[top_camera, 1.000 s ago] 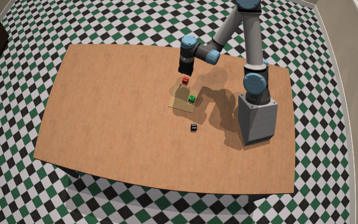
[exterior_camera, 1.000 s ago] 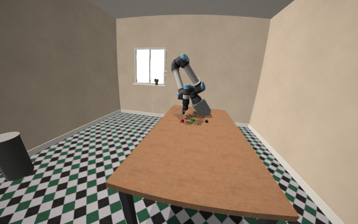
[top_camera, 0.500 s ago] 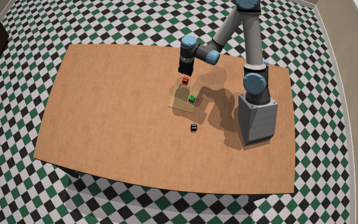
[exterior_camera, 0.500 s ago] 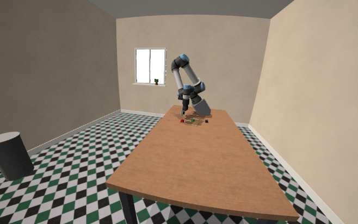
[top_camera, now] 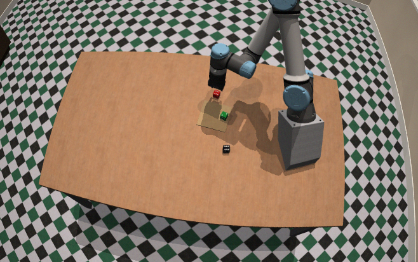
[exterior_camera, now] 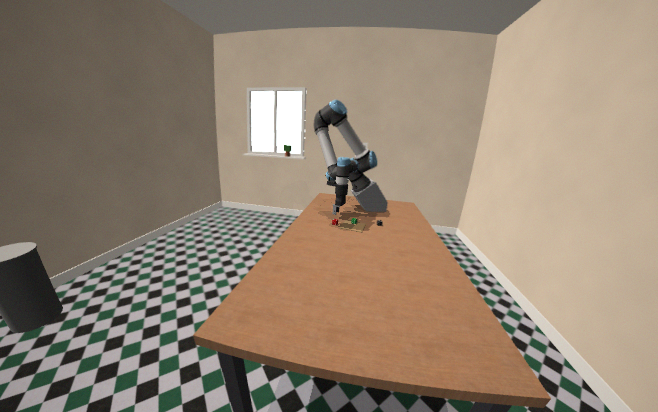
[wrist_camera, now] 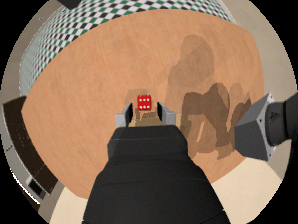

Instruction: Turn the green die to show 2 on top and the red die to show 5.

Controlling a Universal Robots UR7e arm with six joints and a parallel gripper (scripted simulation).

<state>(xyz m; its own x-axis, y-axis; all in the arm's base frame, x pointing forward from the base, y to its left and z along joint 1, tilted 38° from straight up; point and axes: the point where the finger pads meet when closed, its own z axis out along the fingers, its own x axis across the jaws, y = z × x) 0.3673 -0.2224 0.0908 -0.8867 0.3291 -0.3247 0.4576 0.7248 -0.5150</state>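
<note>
With our claw (top_camera: 216, 89) (exterior_camera: 336, 214) (wrist_camera: 145, 108) spread wide and empty, we should centre it squarely over the red die (top_camera: 216, 93) (exterior_camera: 335, 222) (wrist_camera: 144, 103), just beyond the mat's (top_camera: 211, 125) (exterior_camera: 357, 230) far edge, before gripping.

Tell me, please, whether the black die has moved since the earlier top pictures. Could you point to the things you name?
No, the black die (top_camera: 226, 149) (exterior_camera: 379, 223) sits in the same place relative to the table's edges (top_camera: 190, 219).
</note>
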